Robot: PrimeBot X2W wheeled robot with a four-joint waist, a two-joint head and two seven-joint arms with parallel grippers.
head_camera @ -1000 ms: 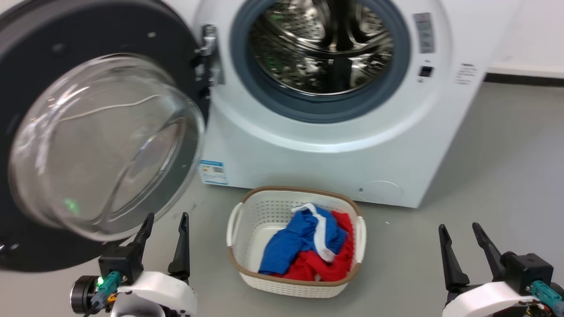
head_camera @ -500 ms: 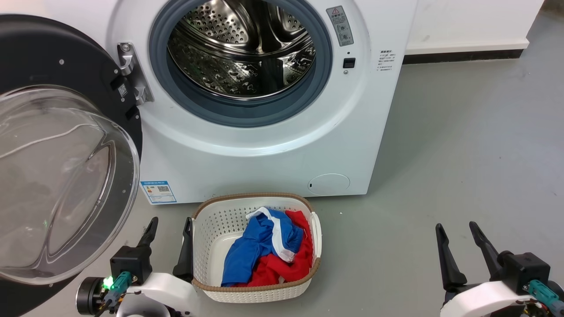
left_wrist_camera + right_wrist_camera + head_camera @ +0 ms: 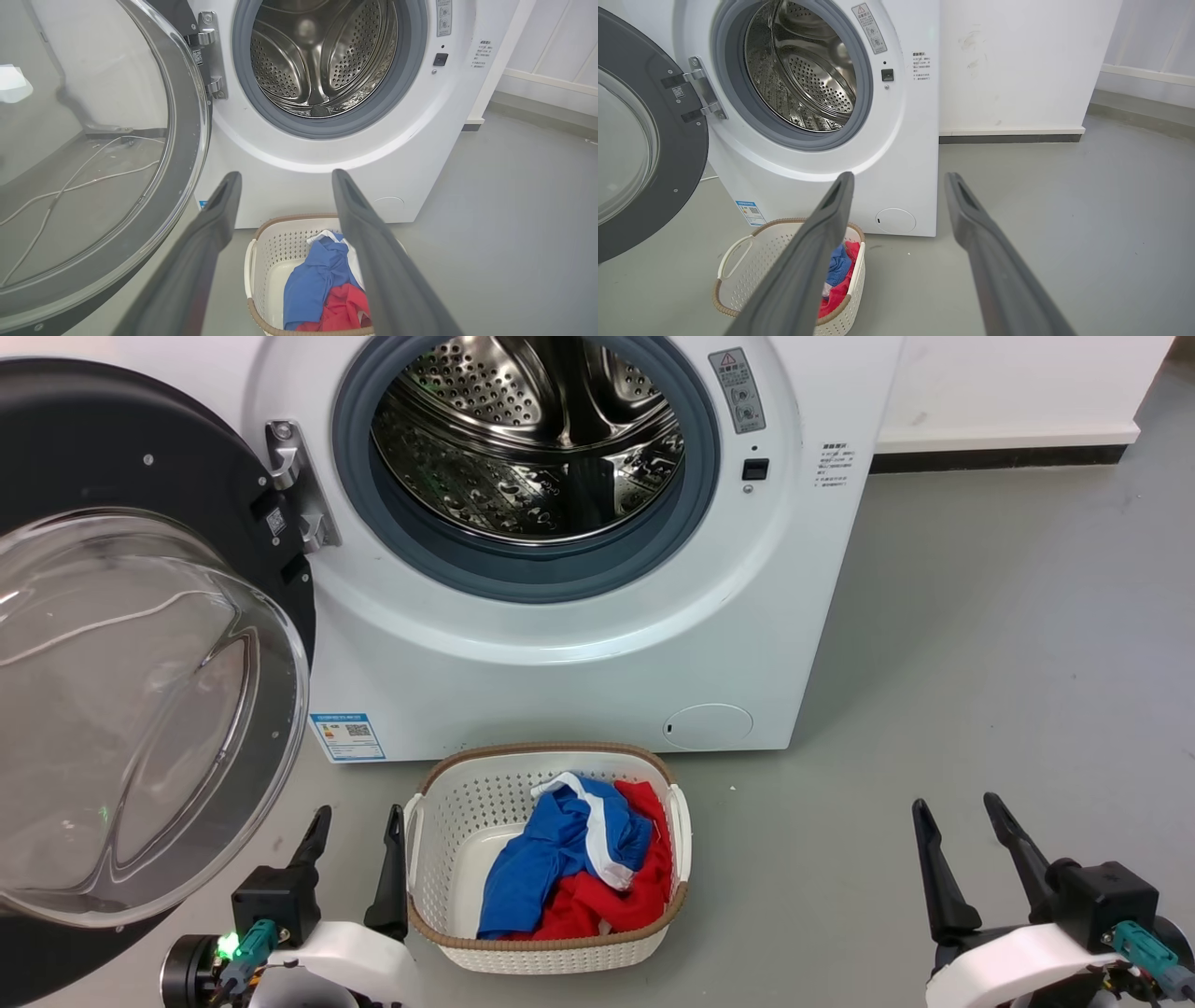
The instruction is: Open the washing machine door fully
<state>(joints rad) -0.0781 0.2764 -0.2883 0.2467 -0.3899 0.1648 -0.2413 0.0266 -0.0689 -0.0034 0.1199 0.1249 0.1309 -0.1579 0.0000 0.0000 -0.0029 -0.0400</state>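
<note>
Two grippers rest low in the head view, one at each bottom corner. At the far left, the washing machine door (image 3: 140,663) stands swung wide away from the front of the machine, with its black ring and bulging clear glass window turned towards the camera. The lower edge of the door hangs just above and to the left of the left gripper (image 3: 358,814), apart from it. That gripper points upward with its two dark fingers spread wide and nothing between them. Its right-hand finger stands just beside the left rim of the basket (image 3: 457,812).

A metal hinge (image 3: 299,485) joins the right edge of the door to the white washing machine (image 3: 579,653). A grey rubber gasket (image 3: 467,565) rings the open mouth, and the perforated steel drum (image 3: 532,439) shows inside. A blue label sticker (image 3: 347,735) sits at the lower left of the front panel and a round filter cap (image 3: 708,726) at the lower right.

The white basket stands on the grey floor (image 3: 980,663) just in front of the machine and holds a blue garment (image 3: 532,868) with a white band, lying over a red one (image 3: 597,905).

Well to the right of the basket, the right gripper (image 3: 956,803) points upward over bare floor, its fingers parted wide and gripping nothing.
</note>
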